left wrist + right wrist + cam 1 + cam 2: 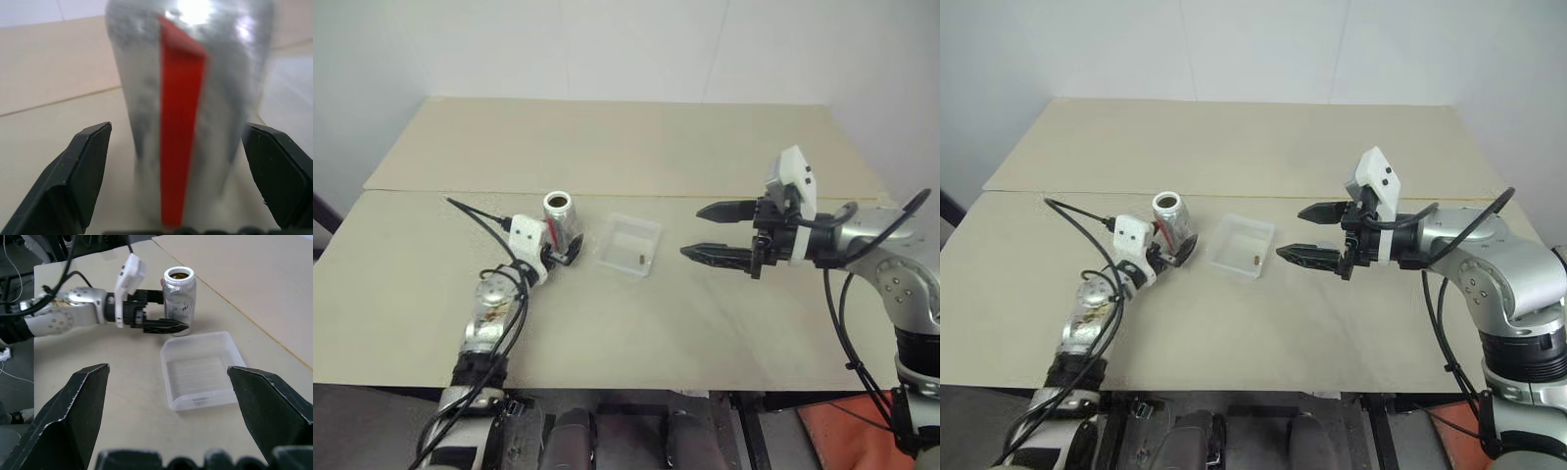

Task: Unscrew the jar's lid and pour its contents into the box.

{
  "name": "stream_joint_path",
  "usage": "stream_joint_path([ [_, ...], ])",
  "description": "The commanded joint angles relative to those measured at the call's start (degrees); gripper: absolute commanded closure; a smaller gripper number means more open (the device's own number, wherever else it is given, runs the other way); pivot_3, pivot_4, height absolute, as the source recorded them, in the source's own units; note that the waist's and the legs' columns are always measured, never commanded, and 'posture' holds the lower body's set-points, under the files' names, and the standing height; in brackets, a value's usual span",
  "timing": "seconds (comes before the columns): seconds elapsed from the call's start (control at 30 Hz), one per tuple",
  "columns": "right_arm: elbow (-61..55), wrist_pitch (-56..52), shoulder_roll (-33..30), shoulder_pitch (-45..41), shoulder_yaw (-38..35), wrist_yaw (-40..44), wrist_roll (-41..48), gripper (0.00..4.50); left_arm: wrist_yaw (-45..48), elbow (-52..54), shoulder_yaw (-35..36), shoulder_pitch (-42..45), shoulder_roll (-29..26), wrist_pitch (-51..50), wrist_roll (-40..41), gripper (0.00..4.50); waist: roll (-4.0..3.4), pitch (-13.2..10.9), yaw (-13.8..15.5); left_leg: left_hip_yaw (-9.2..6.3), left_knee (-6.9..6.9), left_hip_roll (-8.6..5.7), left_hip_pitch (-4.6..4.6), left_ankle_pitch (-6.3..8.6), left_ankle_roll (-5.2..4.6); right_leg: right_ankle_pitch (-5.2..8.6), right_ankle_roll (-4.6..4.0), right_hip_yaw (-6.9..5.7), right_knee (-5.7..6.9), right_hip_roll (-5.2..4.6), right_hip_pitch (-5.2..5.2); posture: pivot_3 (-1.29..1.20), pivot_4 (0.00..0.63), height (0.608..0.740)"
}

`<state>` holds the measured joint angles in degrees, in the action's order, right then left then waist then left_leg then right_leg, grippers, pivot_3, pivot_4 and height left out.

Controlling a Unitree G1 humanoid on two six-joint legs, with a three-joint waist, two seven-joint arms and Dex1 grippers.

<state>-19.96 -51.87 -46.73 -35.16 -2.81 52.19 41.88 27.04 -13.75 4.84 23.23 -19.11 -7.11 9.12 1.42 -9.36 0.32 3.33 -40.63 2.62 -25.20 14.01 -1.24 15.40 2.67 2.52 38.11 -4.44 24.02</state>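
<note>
Left eye view: the left gripper (570, 247) is seen spread open around the upright, lidless jar (559, 217) near the bench's (724, 323) middle; the box (628, 245) lies beside, with the right gripper (707, 232) open above.

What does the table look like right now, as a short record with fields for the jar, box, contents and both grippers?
jar: upright on the table, lid off, mouth open
box: clear tray on the table beside the jar, toward the robot's right
contents: one small dark piece lying in the box
left gripper: fingers open either side of the jar, gaps visible in its wrist view
right gripper: open, empty, above the table right of the box
</note>
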Motion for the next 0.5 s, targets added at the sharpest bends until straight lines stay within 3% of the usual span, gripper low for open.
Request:
stream_joint_path([
  [0.03, -1.8, 0.1, -0.8, 0.3, -1.7, -0.1, 0.7, 0.0, 3.1, 13.3, 0.3, -4.2, -3.7, -8.2, 3.3, 0.02, 0.0, 0.0, 0.0, 0.0, 0.0, 0.0, 0.0, 0.0, 0.0, 0.0, 0.0, 0.0, -0.01, 0.0, 0.0, 0.0, 0.15, 0.74],
  [0.2, -2.2, 0.0, -1.2, 1.5, -2.2, -0.2, 0.8, 0.0, 8.3, 28.7, 1.0, -11.2, -12.2, -16.7, 5.6, 0.02, -0.01, 0.0, 0.1, 0.0, 0.0, 0.03, 0.03, 0.0, 0.0, 0.0, 0.0, -0.01, -0.01, 0.0, -0.04, 0.0, 0.15, 0.74],
  [0.3, -2.3, 0.6, -1.9, 2.5, -2.5, 0.1, 0.3, 0.0, 14.8, 36.9, 6.0, -13.8, -19.5, -22.9, 13.6, 0.02, -0.01, 0.0, 0.0, 0.04, 0.04, 0.06, 0.05, 0.0, 0.0, 0.0, -0.01, 0.03, -0.02, 0.0, -0.01, 0.0, 0.15, 0.74],
  [0.5, -1.5, 1.8, -4.2, 3.8, -3.5, 1.6, 0.0, 0.0, 26.2, 38.6, 15.8, -13.1, -28.0, -25.9, 27.1, 0.02, -0.02, 0.0, 0.0, 0.07, 0.04, 0.1, 0.13, 0.0, 0.01, 0.0, -0.01, 0.01, -0.05, 0.01, -0.07, 0.0, 0.15, 0.74],
])
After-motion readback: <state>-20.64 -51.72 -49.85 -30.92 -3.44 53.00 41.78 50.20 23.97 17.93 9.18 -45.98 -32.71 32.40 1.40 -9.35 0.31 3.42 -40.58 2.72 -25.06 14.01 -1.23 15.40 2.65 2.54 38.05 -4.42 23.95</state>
